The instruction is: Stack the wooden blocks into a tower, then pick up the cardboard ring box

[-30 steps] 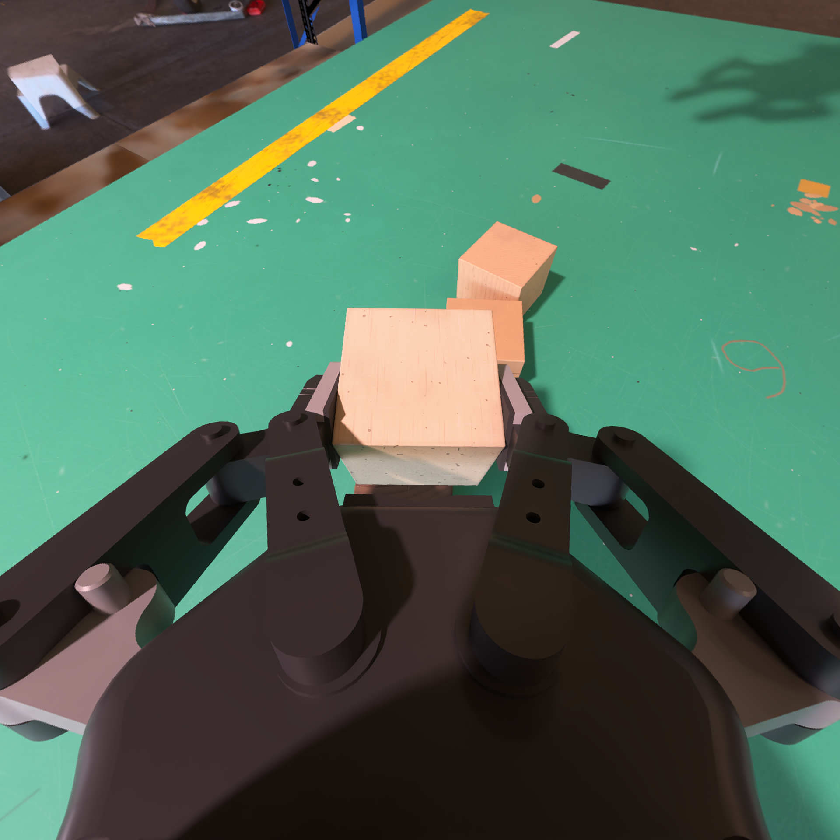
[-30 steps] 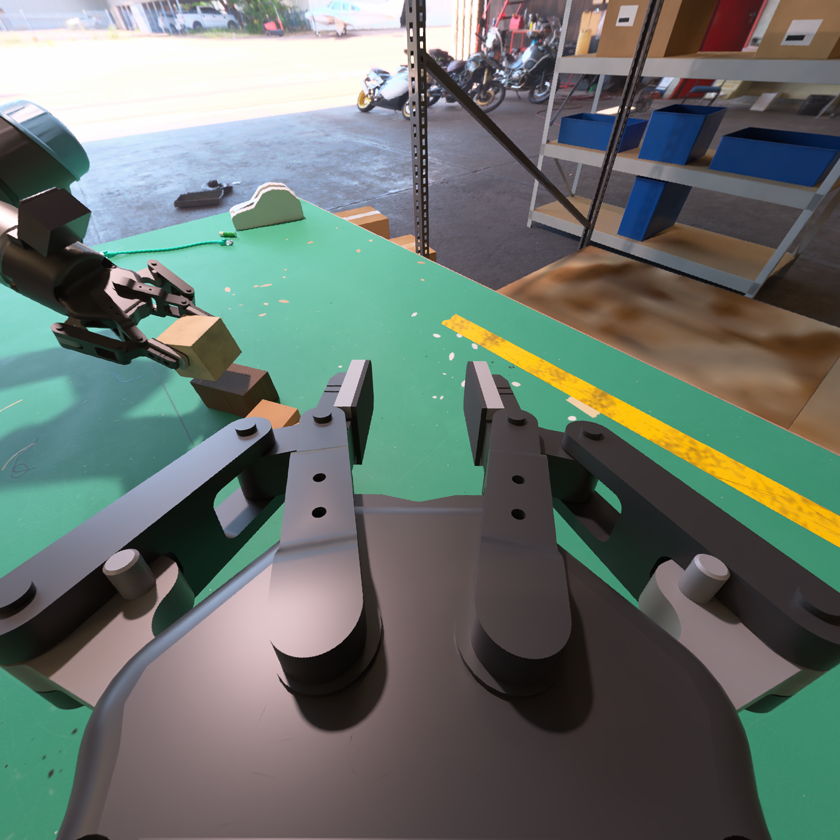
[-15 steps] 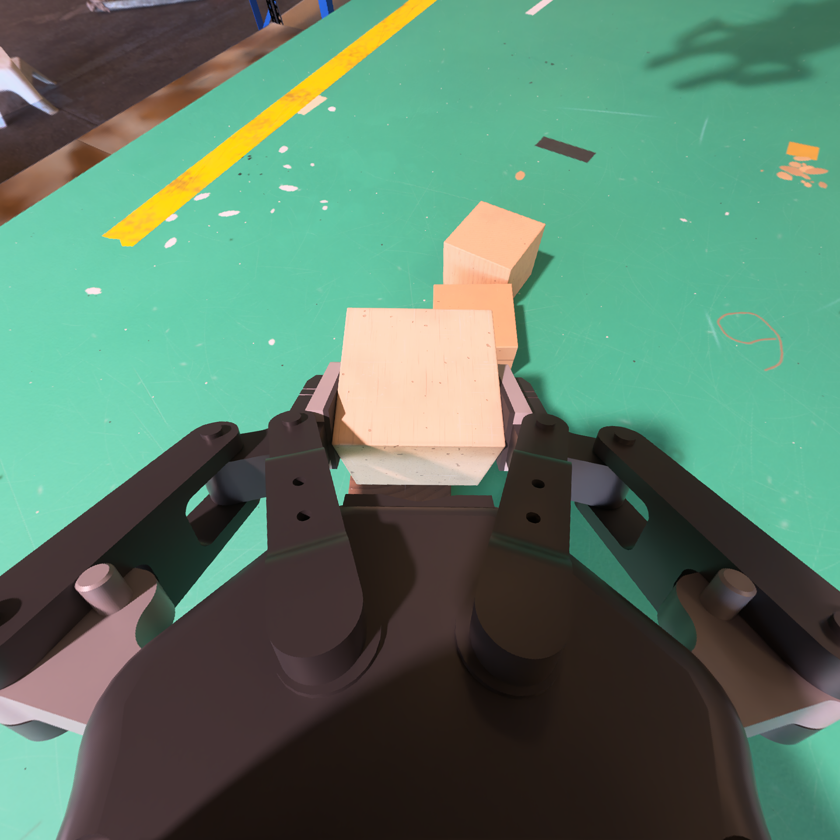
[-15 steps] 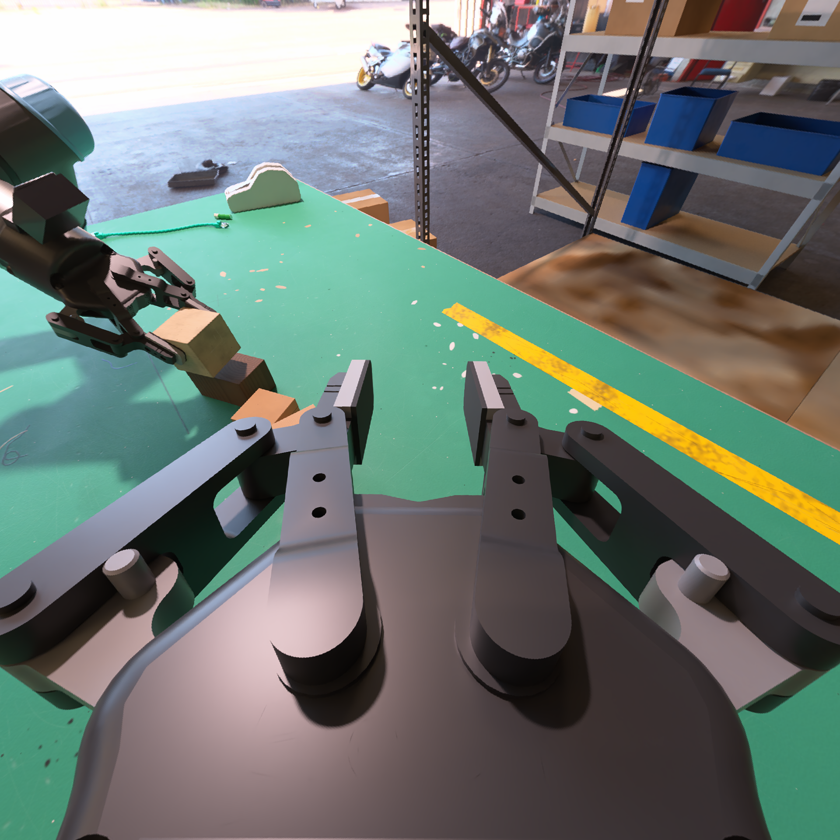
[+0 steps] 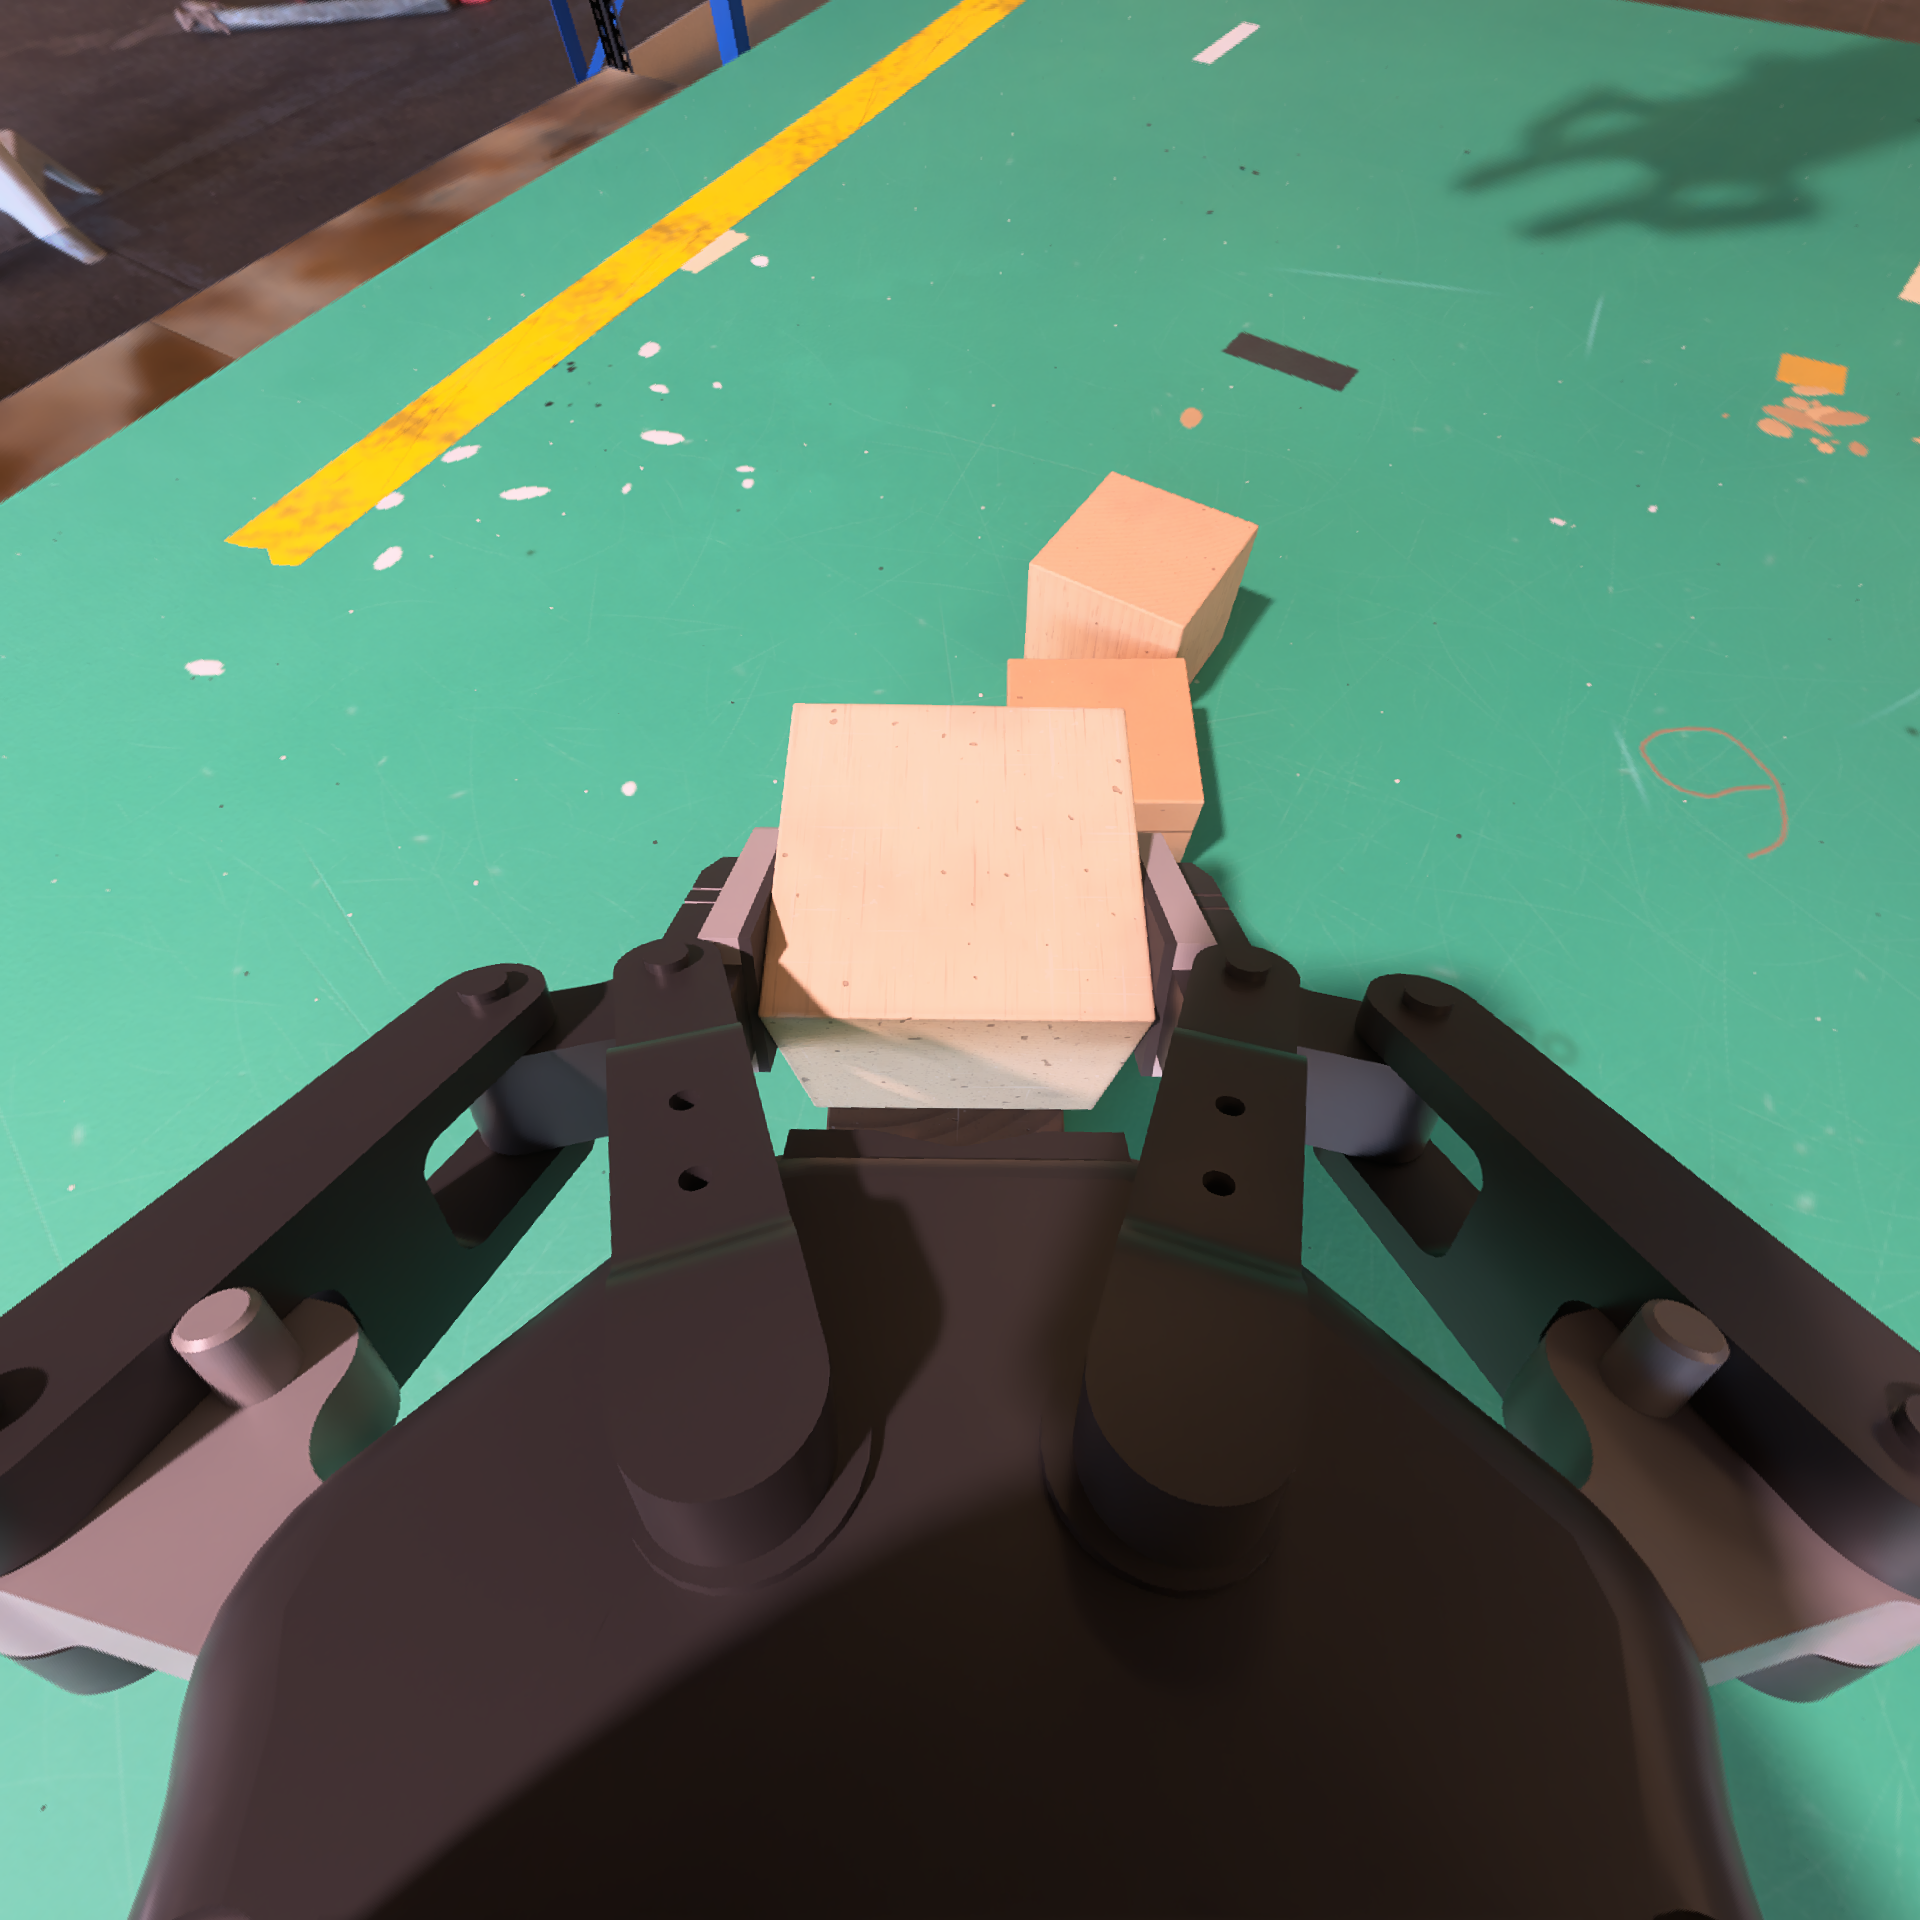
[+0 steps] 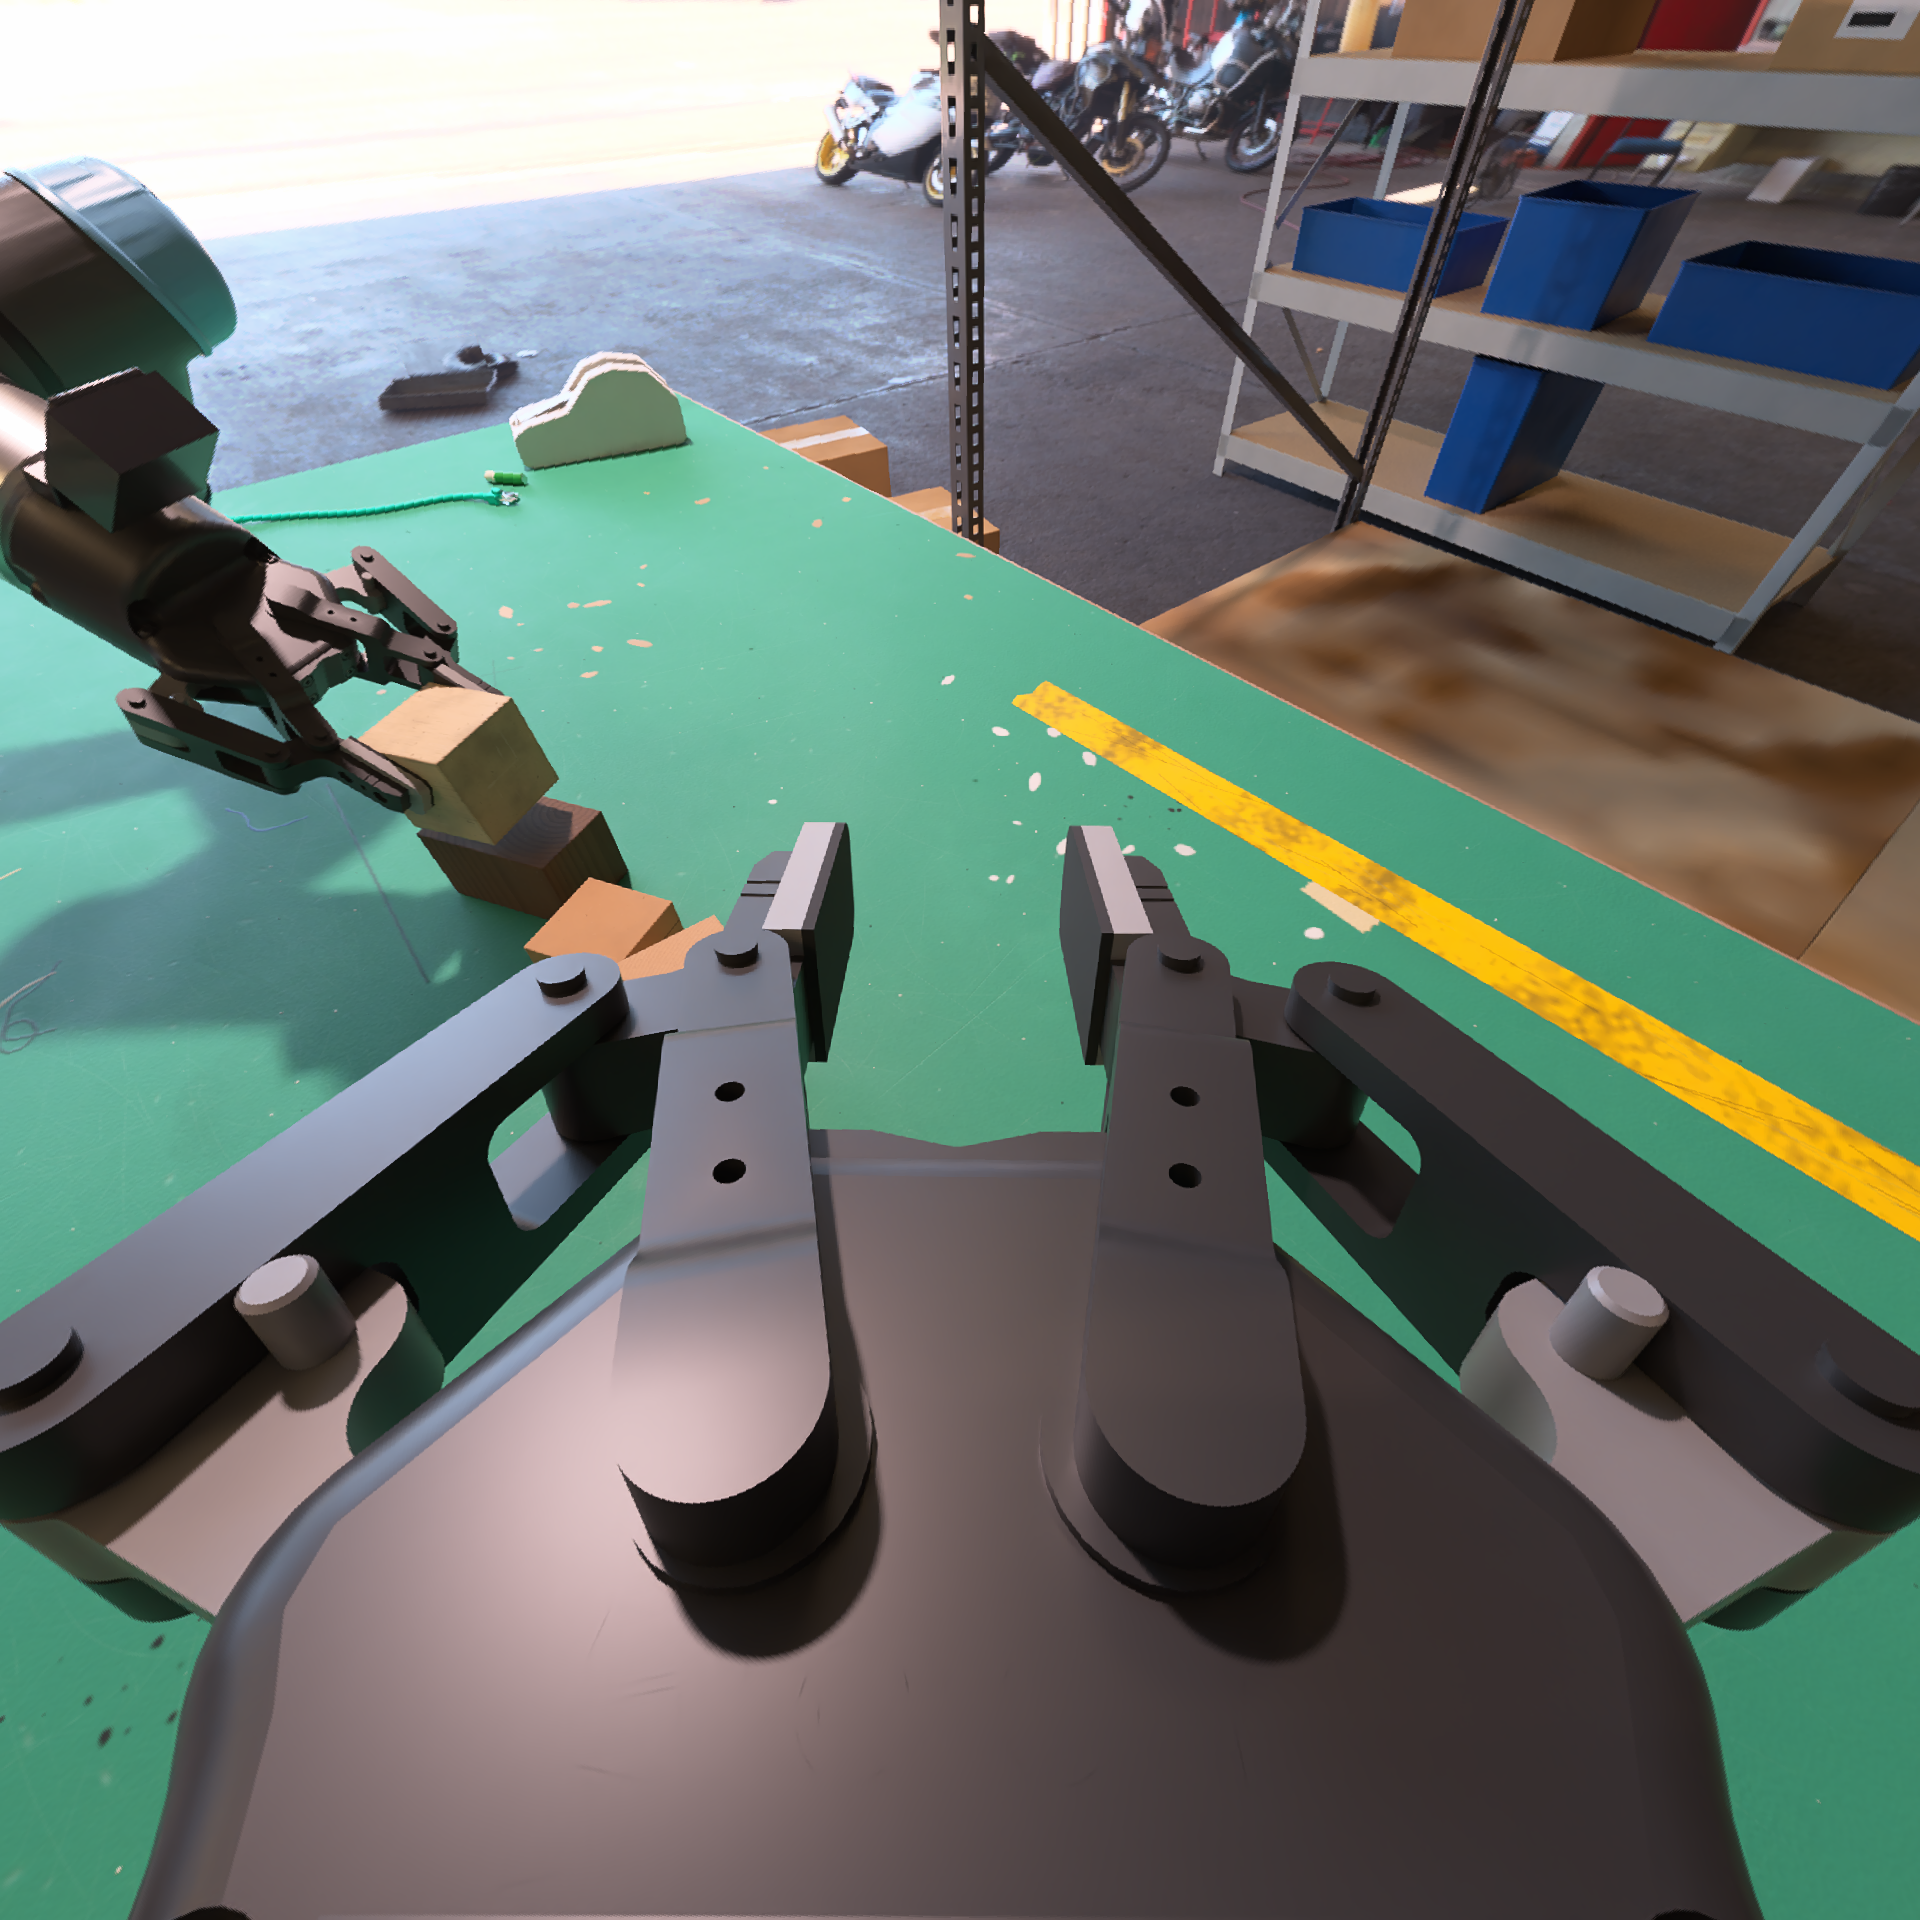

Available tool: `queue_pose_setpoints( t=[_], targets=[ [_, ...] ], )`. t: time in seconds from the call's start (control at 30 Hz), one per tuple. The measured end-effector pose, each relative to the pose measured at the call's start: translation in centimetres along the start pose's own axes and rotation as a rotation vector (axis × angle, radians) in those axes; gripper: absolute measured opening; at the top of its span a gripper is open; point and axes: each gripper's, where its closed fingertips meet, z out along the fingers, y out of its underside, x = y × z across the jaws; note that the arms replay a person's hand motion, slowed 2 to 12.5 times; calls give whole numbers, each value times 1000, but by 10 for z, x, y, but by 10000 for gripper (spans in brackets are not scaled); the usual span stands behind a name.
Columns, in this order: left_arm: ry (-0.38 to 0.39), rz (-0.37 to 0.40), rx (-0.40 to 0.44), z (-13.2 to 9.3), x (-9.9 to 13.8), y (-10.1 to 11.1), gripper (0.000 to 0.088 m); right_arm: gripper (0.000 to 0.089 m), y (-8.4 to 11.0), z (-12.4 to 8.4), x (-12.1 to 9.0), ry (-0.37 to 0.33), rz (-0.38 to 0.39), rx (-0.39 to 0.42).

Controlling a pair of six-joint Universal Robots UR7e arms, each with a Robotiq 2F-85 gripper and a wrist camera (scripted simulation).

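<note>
My left gripper (image 5: 956, 899) is shut on a pale wooden block (image 5: 956, 831) and holds it tilted over a dark brown block (image 6: 530, 857), which shows only as a sliver in the left wrist view (image 5: 945, 1122). Whether the two touch I cannot tell. Just beyond lie the flat orange cardboard ring box (image 5: 1127, 727) and a light wooden cube (image 5: 1132, 571). In the right wrist view the left gripper (image 6: 431, 743) with its block (image 6: 468, 758) is at the left, and the ring box (image 6: 603, 920) lies nearer. My right gripper (image 6: 956, 914) is open and empty above the green table (image 6: 831, 675).
A yellow tape stripe (image 6: 1455, 935) runs near the table's edge. A white foam piece (image 6: 597, 421) and a green cord (image 6: 364, 509) lie at the far corner. A metal rack with blue bins (image 6: 1579, 260) stands beyond the table. An upright rack post (image 6: 961, 312) stands at the edge.
The left gripper has shifted slightly with the pale block over the dark block. The right wrist view has tilted down a little. Both grippers keep their state.
</note>
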Motion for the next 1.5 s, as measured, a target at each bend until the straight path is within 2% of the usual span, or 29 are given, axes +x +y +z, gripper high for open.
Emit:
queue_pose_setpoints(
  t=[0.53,1.23,1.5],
  targets=[
    [20,-19,13,3,-1,-1,518,369,3,2,2,5,-2,-17],
    [33,4,-30,9,1,7,518,548,7,4,4,-1,10,-26],
    [45,-1,-40,10,2,9,518,550,8,4,5,-1,12,-29]
  ],
)
